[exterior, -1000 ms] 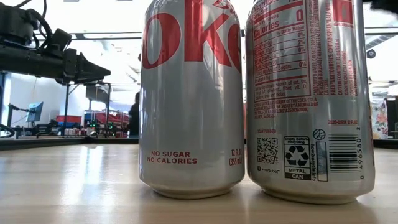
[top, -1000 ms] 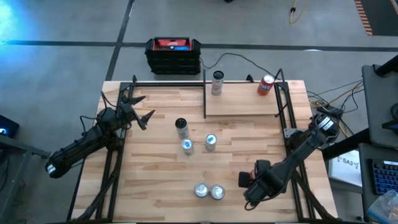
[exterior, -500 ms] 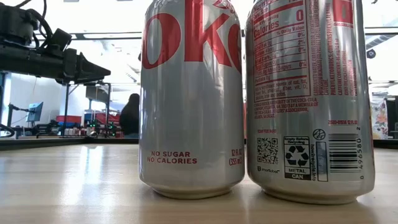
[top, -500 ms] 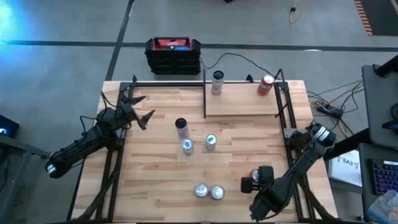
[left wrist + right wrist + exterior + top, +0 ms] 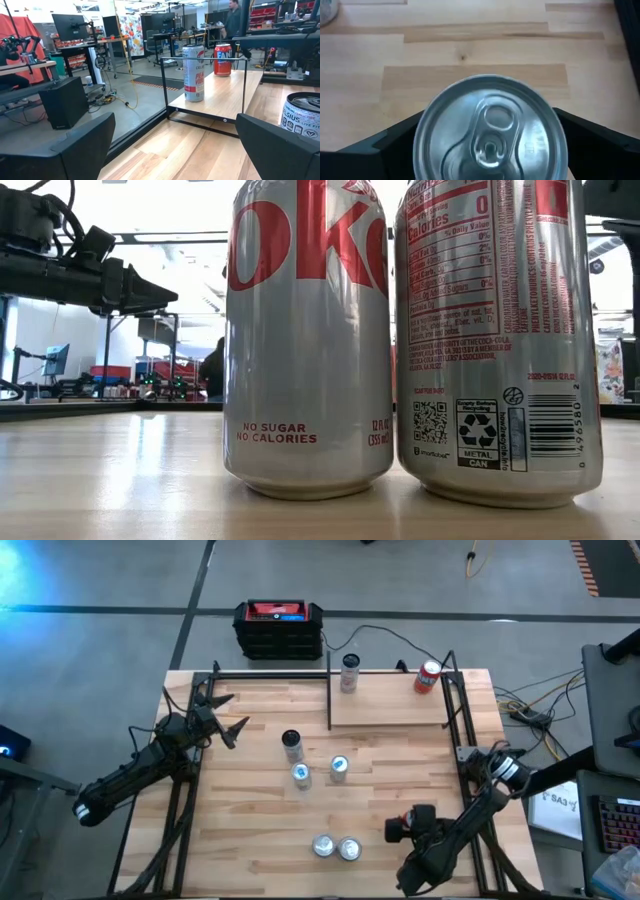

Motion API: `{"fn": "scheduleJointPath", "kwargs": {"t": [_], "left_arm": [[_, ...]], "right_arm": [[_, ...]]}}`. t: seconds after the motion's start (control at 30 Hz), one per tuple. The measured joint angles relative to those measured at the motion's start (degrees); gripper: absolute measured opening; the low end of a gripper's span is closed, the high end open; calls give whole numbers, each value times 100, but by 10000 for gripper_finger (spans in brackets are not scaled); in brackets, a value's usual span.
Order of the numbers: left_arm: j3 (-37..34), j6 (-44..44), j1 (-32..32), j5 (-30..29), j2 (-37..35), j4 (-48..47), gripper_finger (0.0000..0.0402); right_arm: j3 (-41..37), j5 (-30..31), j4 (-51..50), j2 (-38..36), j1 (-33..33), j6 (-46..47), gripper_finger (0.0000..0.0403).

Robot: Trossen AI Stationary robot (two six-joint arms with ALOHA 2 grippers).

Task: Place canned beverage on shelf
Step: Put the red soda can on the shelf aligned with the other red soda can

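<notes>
1. Cans, counted in the high view: eight. Two stand on the shelf (image 5: 390, 700): a silver can (image 5: 349, 672) and a red can (image 5: 428, 677). Three are mid-table: a dark-topped can (image 5: 292, 744), then two silver cans (image 5: 301, 775) (image 5: 339, 768). A touching pair of silver cans (image 5: 336, 847) stands at the near edge. One more is at the right gripper.
2. Right gripper (image 5: 408, 828) is at the near right of the table, just right of the pair. Its fingers sit on either side of a can (image 5: 490, 130), pinching it; the high view shows only a speck of that can under the arm.
3. Right wrist view alone shows that can's silver top with pull tab, a dark finger (image 5: 395, 137) against each side and tabletop beyond.
4. Left gripper (image 5: 228, 717) waits at the far left of the table, fingers spread, holding nothing. The shelf lies ahead of it, well apart.
5. Left wrist view alone shows the shelf cans side-on and a person in the room behind.
6. Low view shows the pair of cans up close, labels readable.
</notes>
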Motion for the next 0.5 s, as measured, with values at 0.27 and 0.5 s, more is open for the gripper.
{"fn": "scheduleJointPath", "kwargs": {"t": [0.27, 0.5], "left_arm": [[0, 0, -2, 0, 0, -2, 398], [0, 2, 0, 0, 0, -2, 398]], "right_arm": [[0, 80, 116, -1, -63, -1, 380], [54, 86, 120, -6, -63, -2, 379]]}}
